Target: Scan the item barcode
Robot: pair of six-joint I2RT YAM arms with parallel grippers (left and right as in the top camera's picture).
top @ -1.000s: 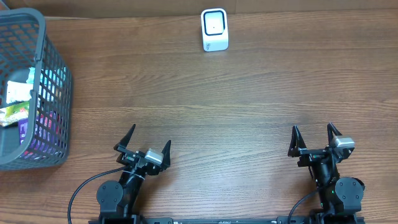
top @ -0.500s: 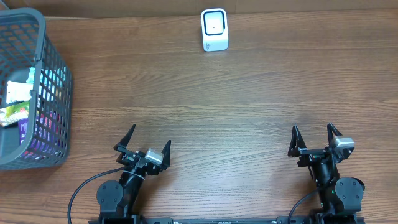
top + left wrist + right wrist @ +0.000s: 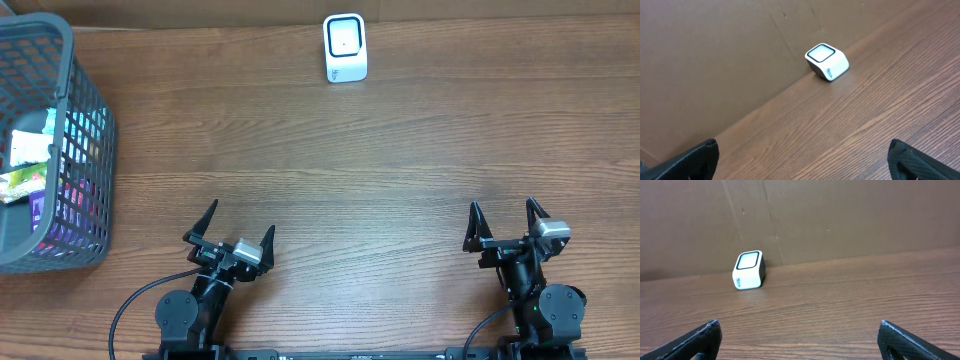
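Overhead, lower left of the frame: left gripper [image 3: 241, 220], jaws spread wide over bare wood of the table [image 3: 400, 170]. Lower right of the frame: right gripper [image 3: 502, 206], jaws likewise wide apart, tips pointing toward the top of the frame. Far left edge, well apart from both sets of jaws: grey mesh basket [image 3: 85, 150] holding the items, among them a white packet [image 3: 28, 146], a green packet [image 3: 22, 181] just below it, and a purple box [image 3: 40, 210] against the mesh wall. No barcode legible from here. Basket closer to the left gripper than to the right, yet up and to the left of it, not in line with the jaws. Top centre of the frame, against the brown cardboard backdrop: white barcode scanner [image 3: 345, 47] with a dark-rimmed window, roughly between the two arms and far ahead of both.

Left wrist view: two dark fingertips [image 3: 695, 159] in the bottom corners, wide apart; scanner in the upper middle, right of centre. Basket and items out of this frame.

Right wrist view: fingertips [image 3: 695, 340] again in the bottom corners, spread wide; scanner upper left of centre, at the foot of the cardboard.
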